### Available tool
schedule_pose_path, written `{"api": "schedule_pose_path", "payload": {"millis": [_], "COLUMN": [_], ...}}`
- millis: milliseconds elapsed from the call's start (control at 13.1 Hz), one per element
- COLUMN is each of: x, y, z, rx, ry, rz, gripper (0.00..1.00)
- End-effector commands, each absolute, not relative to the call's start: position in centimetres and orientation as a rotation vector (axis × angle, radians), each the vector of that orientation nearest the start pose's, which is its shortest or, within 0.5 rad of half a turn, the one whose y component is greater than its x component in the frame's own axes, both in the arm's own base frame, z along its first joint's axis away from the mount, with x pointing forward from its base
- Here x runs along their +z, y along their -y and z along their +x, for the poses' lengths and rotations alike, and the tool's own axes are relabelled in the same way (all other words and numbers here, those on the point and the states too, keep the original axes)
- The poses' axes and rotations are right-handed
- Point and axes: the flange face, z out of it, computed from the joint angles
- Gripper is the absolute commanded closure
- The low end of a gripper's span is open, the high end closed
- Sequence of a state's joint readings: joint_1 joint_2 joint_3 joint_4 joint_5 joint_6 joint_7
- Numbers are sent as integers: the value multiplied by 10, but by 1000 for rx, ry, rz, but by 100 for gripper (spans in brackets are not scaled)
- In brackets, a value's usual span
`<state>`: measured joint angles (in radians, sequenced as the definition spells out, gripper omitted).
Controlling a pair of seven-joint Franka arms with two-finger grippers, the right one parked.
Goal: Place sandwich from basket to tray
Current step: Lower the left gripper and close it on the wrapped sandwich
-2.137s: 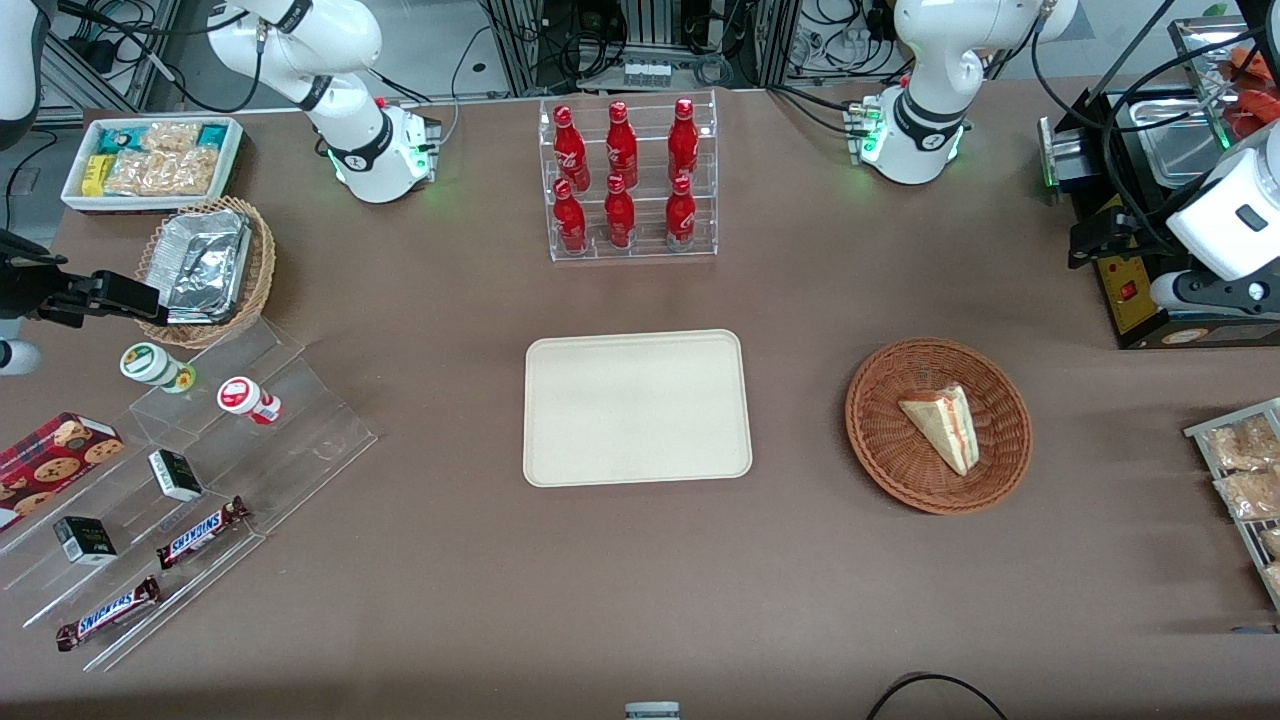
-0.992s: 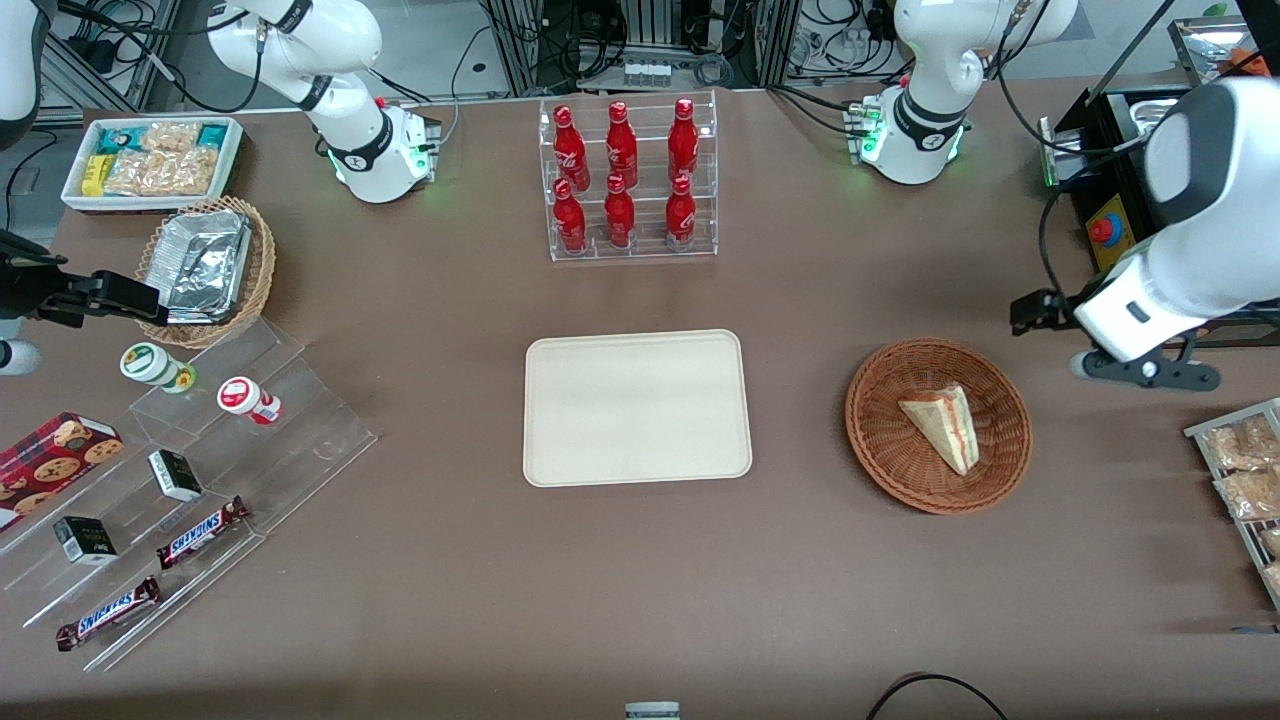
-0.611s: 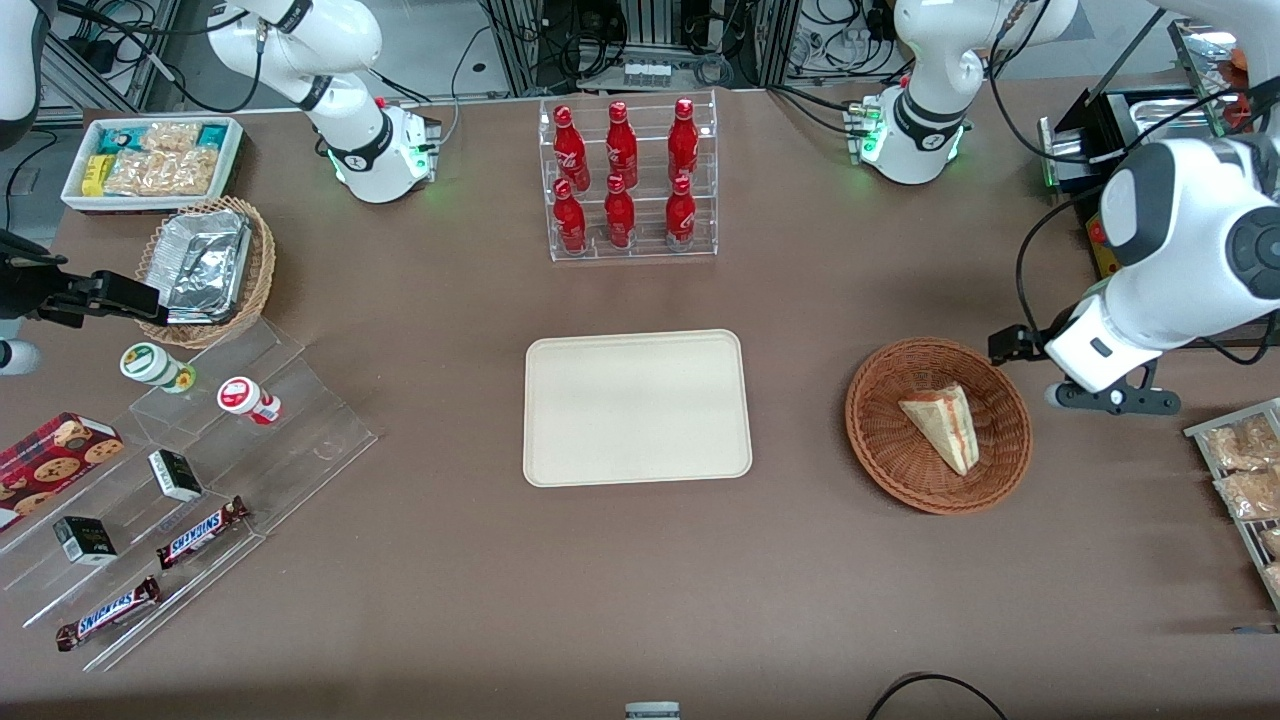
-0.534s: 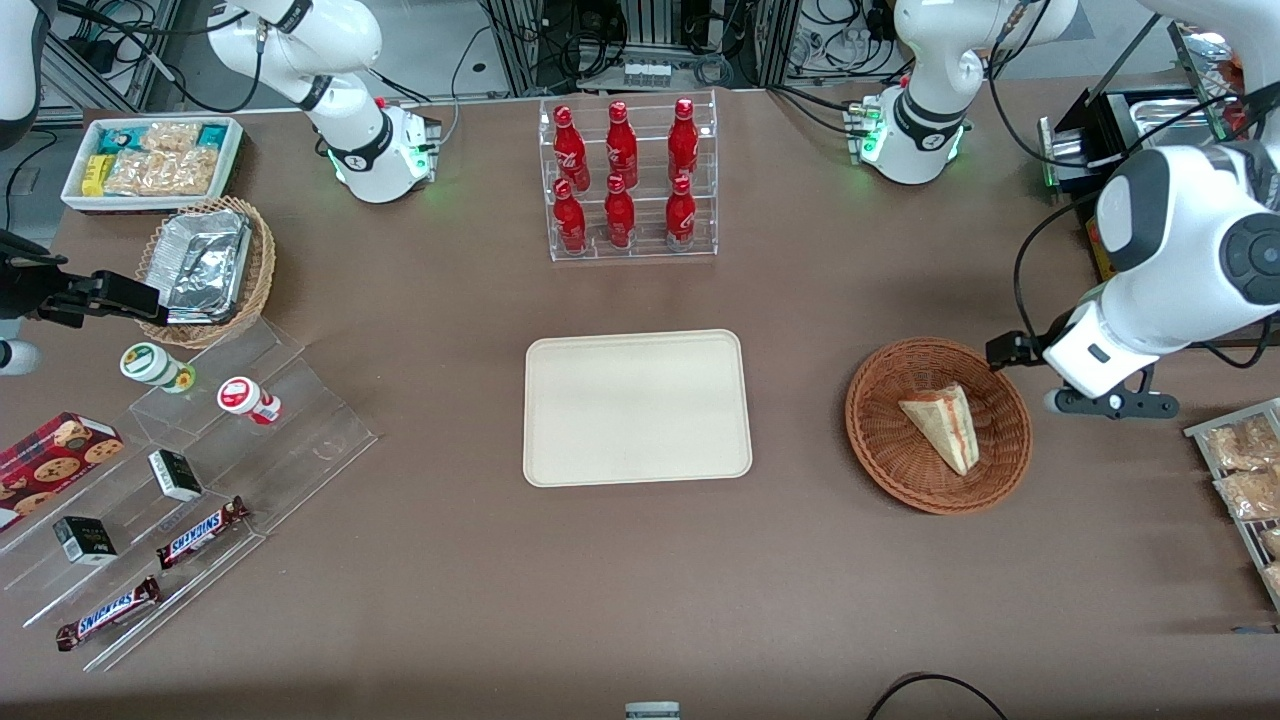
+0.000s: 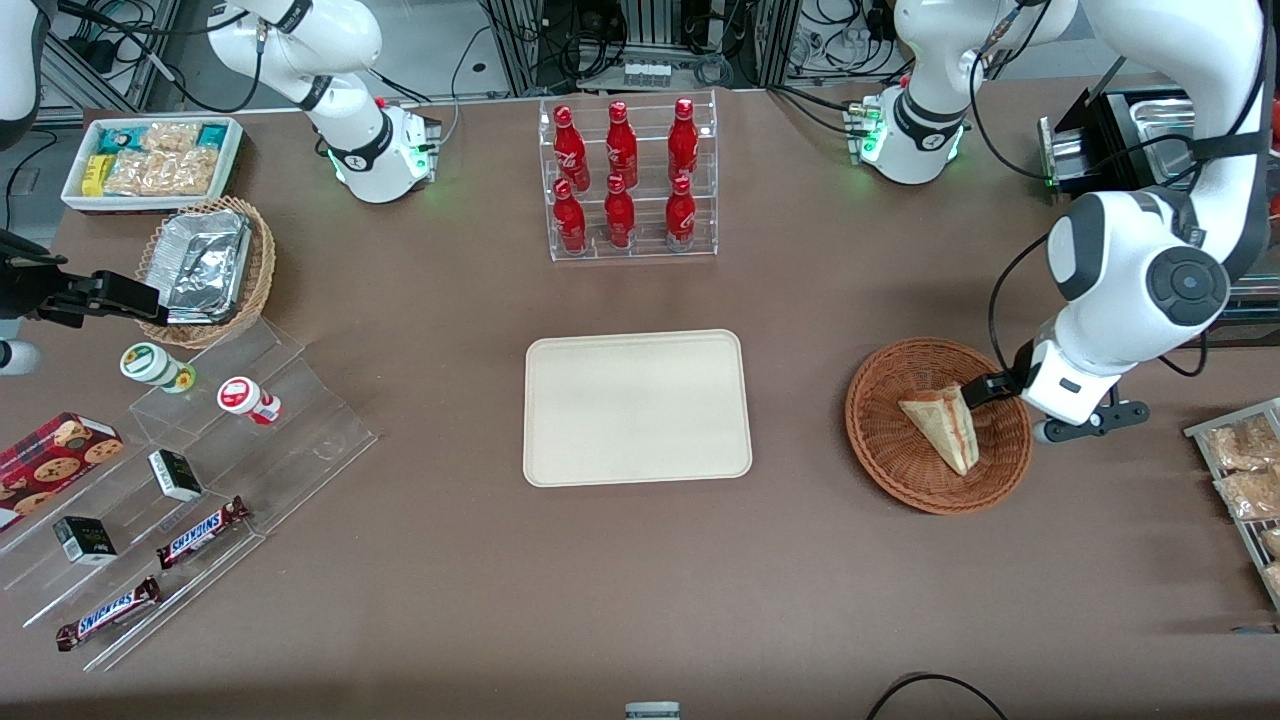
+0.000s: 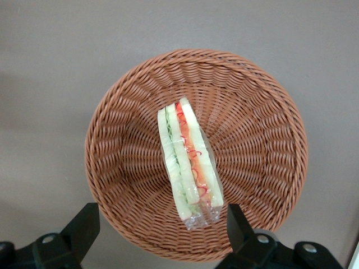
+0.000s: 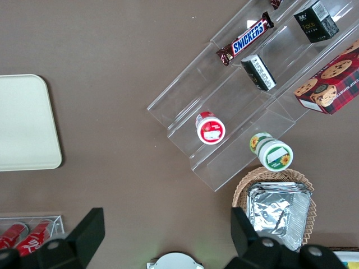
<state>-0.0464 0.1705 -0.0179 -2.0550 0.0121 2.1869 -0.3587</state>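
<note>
The bottle rack (image 5: 632, 180) stands farther from the front camera than the tray (image 5: 637, 407), which holds nothing. Toward the working arm's end, well apart from the tray, the basket (image 5: 938, 426) holds the sandwich (image 5: 942, 426), lying on its side. The gripper (image 6: 160, 238) hovers above the basket's rim, fingers (image 6: 83, 227) spread wide and holding nothing, with bare table between basket and tray.
</note>
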Motion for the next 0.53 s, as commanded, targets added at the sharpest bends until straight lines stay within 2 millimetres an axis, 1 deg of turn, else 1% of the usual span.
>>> {"api": "schedule_pose_path", "payload": {"millis": [0, 229, 458], "x": [338, 326, 310], "y": [60, 61, 61], "z": [575, 577, 580], "rx": [37, 49, 21], "ry": [597, 601, 664], "rz": [-3067, -3065, -3060], "gripper": [0, 0, 0]}}
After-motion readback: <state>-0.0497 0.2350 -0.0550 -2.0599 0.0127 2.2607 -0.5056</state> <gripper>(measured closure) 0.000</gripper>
